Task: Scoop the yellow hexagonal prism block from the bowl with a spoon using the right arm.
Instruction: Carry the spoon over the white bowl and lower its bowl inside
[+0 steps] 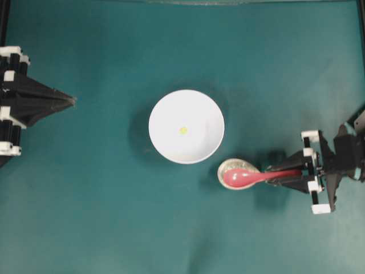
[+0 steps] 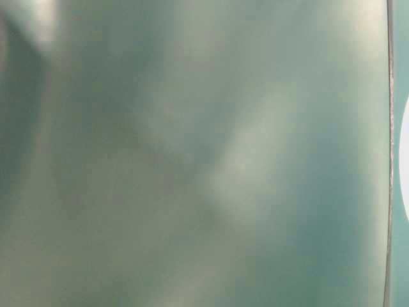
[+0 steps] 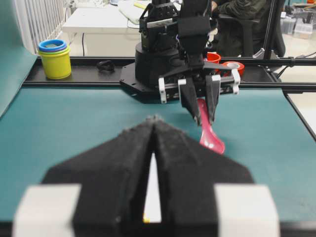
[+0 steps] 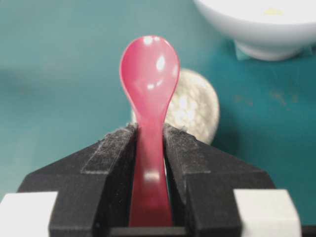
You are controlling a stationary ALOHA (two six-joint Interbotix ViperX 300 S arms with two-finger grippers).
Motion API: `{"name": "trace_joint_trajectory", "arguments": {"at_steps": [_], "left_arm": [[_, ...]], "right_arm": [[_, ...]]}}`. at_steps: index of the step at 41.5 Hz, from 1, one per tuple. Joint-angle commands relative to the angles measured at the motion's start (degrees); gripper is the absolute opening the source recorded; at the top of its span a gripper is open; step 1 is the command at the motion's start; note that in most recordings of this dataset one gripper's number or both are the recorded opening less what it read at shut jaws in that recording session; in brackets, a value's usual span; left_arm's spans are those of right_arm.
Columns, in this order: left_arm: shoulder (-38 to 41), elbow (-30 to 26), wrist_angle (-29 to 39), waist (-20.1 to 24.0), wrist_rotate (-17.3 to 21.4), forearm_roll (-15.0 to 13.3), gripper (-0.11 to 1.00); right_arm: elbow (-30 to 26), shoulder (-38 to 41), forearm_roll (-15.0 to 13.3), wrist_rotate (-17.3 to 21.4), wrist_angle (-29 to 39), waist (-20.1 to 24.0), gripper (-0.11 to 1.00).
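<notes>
The white bowl (image 1: 197,145) stands mid-table with the tiny yellow block (image 1: 183,130) inside it. My right gripper (image 1: 278,173) is shut on the handle of the pink-red spoon (image 1: 246,178), to the right of and a little nearer than the bowl. In the right wrist view the spoon (image 4: 149,74) runs straight out from between the fingers of the gripper (image 4: 149,132), with the bowl (image 4: 256,29) and block (image 4: 272,11) at the upper right. My left gripper (image 1: 72,101) is shut and empty at the far left, well away from the bowl.
A small speckled oval rest (image 1: 230,166) lies under the spoon's scoop, and it also shows in the right wrist view (image 4: 197,106). Stacked yellow cups (image 3: 55,60) stand beyond the table's far edge. The table-level view is a blur.
</notes>
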Motion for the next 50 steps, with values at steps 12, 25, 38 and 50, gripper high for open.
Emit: {"name": "trace_joint_trajectory", "arguments": {"at_steps": [12, 25, 38, 50], "left_arm": [[0.44, -0.97, -0.53, 0.18, 0.00, 0.09, 0.01], [0.44, -0.97, -0.18, 0.18, 0.00, 0.09, 0.01], [0.44, -0.97, -0.44, 0.18, 0.00, 0.09, 0.01], [0.26, -0.97, -0.53, 0.18, 0.00, 0.09, 0.02]], "right_arm": [[-4.75, -20.83, -0.09, -12.74, 23.91, -12.66, 0.23], [-15.29, -28.13, -0.09, -22.76, 51.33, -27.60, 0.23], [-25.84, -23.20, -0.44, -23.12, 69.79, -36.30, 0.23], [-35.77, -16.79, -0.44, -22.59, 85.96, -41.66, 0.23]]}}
